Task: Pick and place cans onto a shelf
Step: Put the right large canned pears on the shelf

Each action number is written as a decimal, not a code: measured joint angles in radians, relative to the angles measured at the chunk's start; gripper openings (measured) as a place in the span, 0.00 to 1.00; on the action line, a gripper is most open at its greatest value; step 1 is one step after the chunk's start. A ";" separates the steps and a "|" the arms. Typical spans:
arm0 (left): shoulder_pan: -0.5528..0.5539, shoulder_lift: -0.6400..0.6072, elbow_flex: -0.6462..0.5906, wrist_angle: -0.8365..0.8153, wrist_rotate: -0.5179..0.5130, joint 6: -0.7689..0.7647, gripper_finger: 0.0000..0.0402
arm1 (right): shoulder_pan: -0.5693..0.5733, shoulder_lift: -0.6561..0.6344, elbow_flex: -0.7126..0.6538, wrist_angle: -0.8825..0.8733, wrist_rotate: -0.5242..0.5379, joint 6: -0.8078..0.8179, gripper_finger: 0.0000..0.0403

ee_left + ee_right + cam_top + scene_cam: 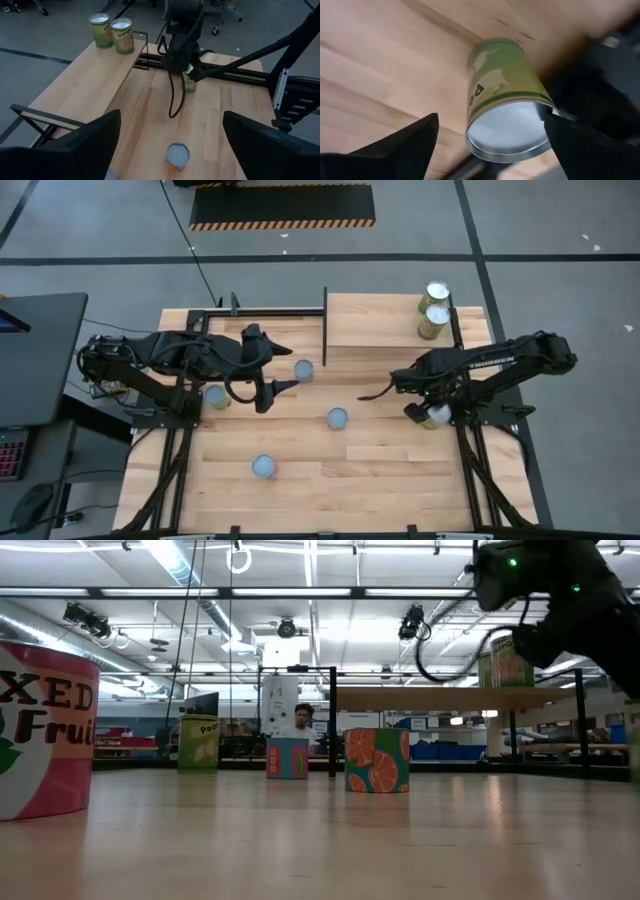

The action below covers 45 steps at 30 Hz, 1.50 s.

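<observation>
Two yellow-green cans [437, 293] [433, 320] stand on the light-wood shelf [370, 330] at the far right. They also show in the left wrist view [100, 30] [122, 35]. My right gripper [430, 415] is open, pointing down, with a yellow-green can [502, 95] between its fingers. The can stands on the table near the right edge. My left gripper [272, 392] is open and empty above the table's left middle. An orange can [177, 157] stands beyond it. Three more cans [303, 369] [215, 397] [263, 467] stand on the table. My right gripper has its two fingers on either side of the yellow-green can, coming from above. One finger [580, 145] stands right beside the can's rim [547, 107], and I cannot tell whether it touches. The other finger is clear of the can. The can stands upright on the table.
A thin dark upright panel [325, 325] stands at the shelf's left edge. Dark rails [470, 450] run along the table's sides. A large pink "Mixed Fruit" can [40, 730] stands close to the low camera. There is bare shelf [85, 85] left of the two cans.
</observation>
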 joint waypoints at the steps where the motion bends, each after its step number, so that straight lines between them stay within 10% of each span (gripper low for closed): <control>1: 0.000 0.000 0.000 -0.009 0.000 0.000 0.89 | 0.004 0.006 0.012 0.022 -0.001 0.013 0.92; 18: -0.006 -0.034 0.000 -0.066 0.092 0.037 0.89 | 0.169 0.114 0.434 -0.032 0.285 0.056 0.90; 45: -0.039 -0.034 0.000 -0.065 0.081 0.011 0.89 | 0.163 -0.050 0.107 0.174 0.414 0.068 0.95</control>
